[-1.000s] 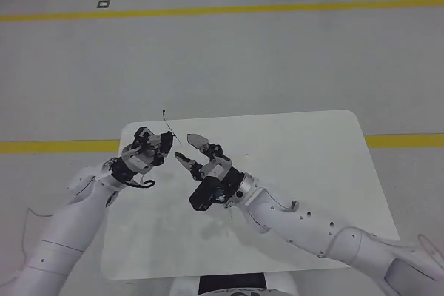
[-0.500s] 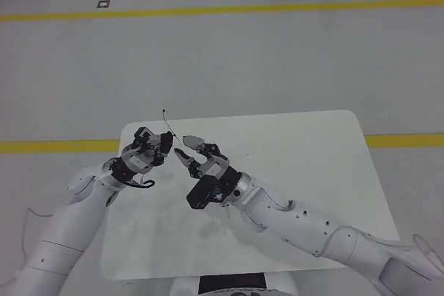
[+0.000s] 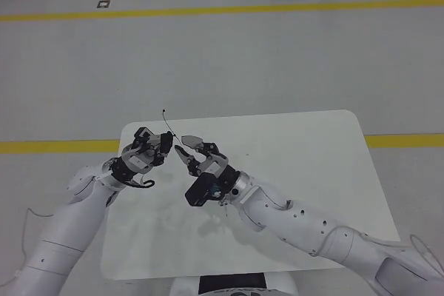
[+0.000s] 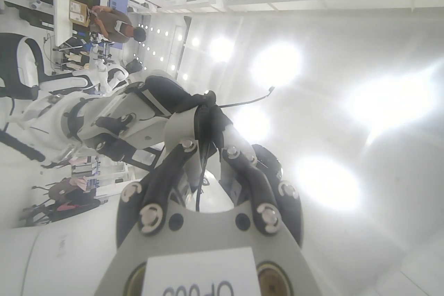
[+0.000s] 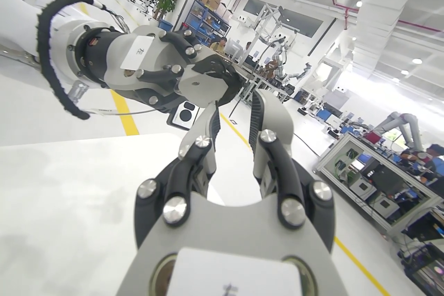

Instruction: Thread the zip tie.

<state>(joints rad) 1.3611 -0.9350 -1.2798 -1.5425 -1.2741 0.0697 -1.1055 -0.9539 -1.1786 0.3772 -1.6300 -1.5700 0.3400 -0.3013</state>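
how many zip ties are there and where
1: the zip tie is pinched in the left gripper over the far left corner of the table, its thin end sticking out. Another could be hidden under the arms.

The zip tie (image 4: 248,101) is thin black plastic, smooth and faintly shiny. The right gripper (image 5: 236,103) has matt grey metal fingers (image 5: 275,115), polished bright screws (image 5: 173,210) and black ribbed rubbery pads (image 5: 256,118). The table (image 3: 318,148) is smooth matt white, and the arm shells (image 3: 296,218) are glossy white plastic.
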